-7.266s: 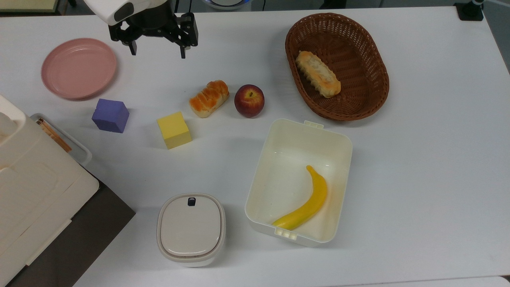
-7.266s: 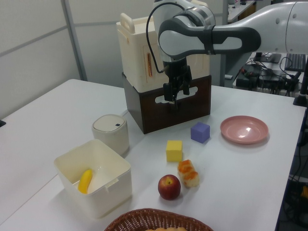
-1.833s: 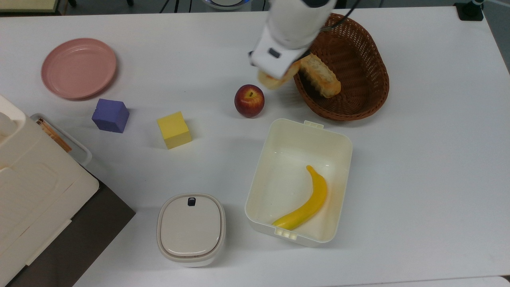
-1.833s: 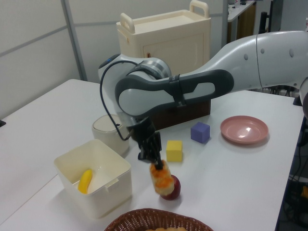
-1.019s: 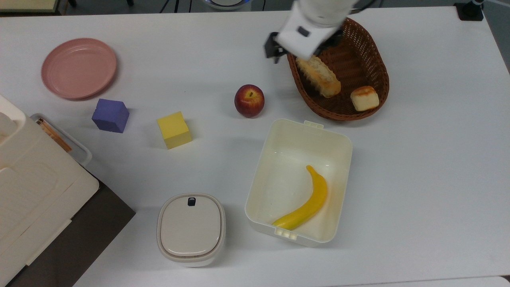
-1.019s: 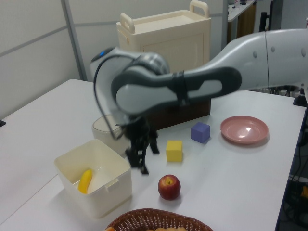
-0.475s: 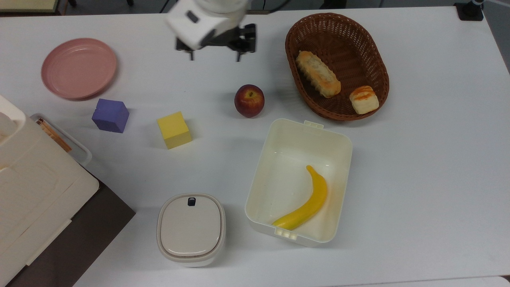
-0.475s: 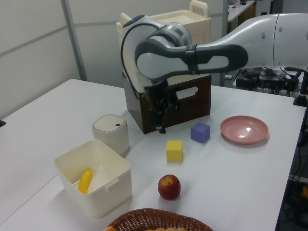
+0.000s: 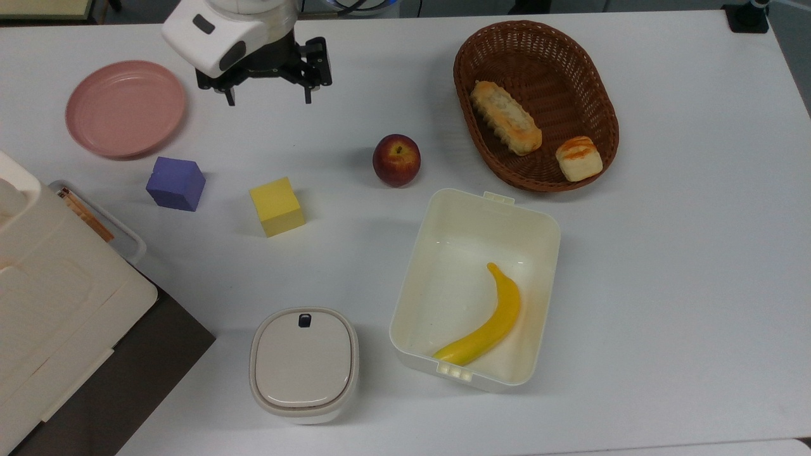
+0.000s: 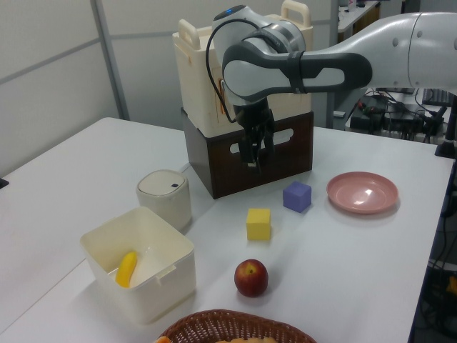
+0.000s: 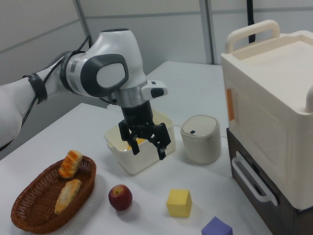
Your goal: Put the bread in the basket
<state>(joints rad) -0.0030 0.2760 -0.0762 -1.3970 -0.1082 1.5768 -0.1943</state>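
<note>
Bread (image 9: pixel 578 158) lies inside the basket (image 9: pixel 573 50), at the end nearer the top view's bottom right, just beside the longer loaf (image 9: pixel 505 117); in the right view it leans against the basket wall. Gripper (image 9: pixel 268 97) hangs empty above the table (image 9: pixel 665 266), fingers spread apart, well away from the basket, between the pink plate (image 9: pixel 125 107) and the apple (image 9: pixel 396 159) in the top view. Purple cube (image 9: pixel 175 183) and yellow cube (image 9: pixel 276 206) sit below it in the top view. Cream box (image 9: pixel 443 253) holds a banana (image 9: pixel 485 323). Lidded white container (image 9: pixel 304 363) stands to the box's left in the top view.
</note>
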